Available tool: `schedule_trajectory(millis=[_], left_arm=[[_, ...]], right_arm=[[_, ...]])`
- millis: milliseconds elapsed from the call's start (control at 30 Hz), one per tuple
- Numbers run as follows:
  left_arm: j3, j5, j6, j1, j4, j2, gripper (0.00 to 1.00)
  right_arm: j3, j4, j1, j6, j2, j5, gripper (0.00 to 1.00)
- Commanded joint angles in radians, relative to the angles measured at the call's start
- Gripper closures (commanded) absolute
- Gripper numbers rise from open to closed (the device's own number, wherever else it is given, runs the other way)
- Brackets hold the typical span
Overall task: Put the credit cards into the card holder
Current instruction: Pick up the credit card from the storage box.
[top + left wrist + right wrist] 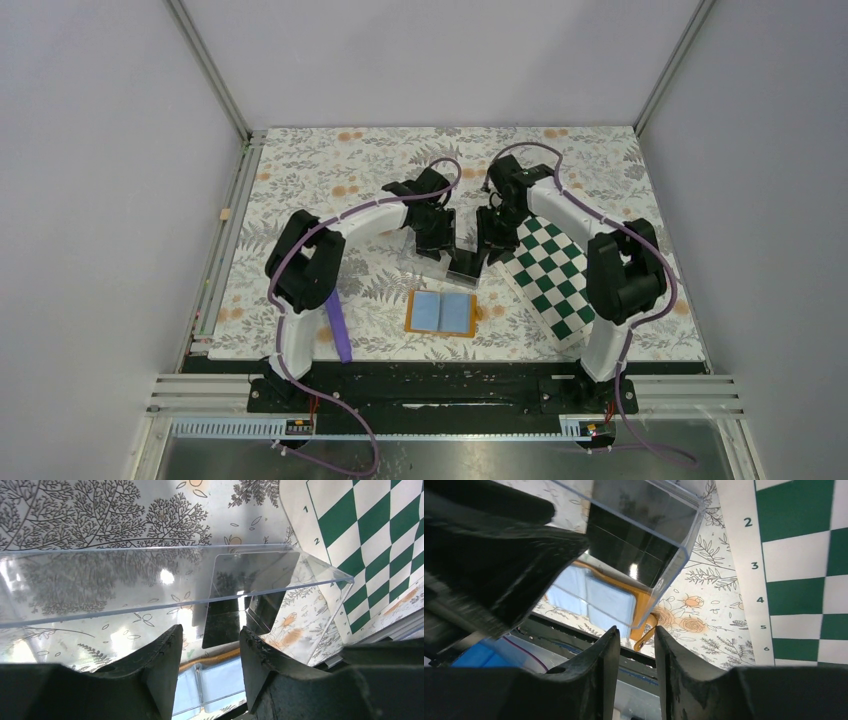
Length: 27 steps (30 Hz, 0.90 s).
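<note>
The orange card holder (441,312) lies open on the table, its light blue lining up; it also shows in the left wrist view (220,677) and the right wrist view (642,603). Black credit cards (245,592) sit inside a clear plastic box (458,264) just behind the holder; they also show in the right wrist view (634,545). My left gripper (434,244) is open and empty, its tips (210,635) over the box. My right gripper (492,246) is at the box's right end, its jaws (634,635) narrowly open and empty.
A green and white chessboard mat (551,276) lies at the right, under the right arm. A purple strip (338,326) lies at the front left by the left arm's base. Floral cloth (330,170) covers the table.
</note>
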Motion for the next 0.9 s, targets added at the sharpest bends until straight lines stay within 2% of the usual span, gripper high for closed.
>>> schedule_trajectory(millis=[0,100,200,400,567,867], left_arm=[[-0.029,0.046,0.011,0.009,0.064,-0.049,0.54],[-0.035,0.073,0.004,0.018,0.088,-0.044,0.54],[-0.033,0.079,0.002,0.022,0.093,-0.032,0.56],[-0.037,0.070,-0.003,0.025,0.093,-0.019,0.61],[-0.035,0.072,-0.005,0.026,0.093,-0.004,0.64],[-0.022,0.101,-0.010,0.024,0.096,0.035,0.69]], right_arm=[[0.087,-0.044,0.001,-0.028,-0.075,0.047,0.60],[0.110,-0.046,0.005,-0.026,-0.072,0.037,0.61],[0.129,-0.051,0.023,-0.025,-0.048,0.036,0.66],[0.154,-0.050,0.069,-0.006,0.045,0.067,0.86],[0.179,-0.053,0.101,0.005,0.136,0.142,0.98],[0.192,-0.054,0.135,0.039,0.217,0.307,1.00]])
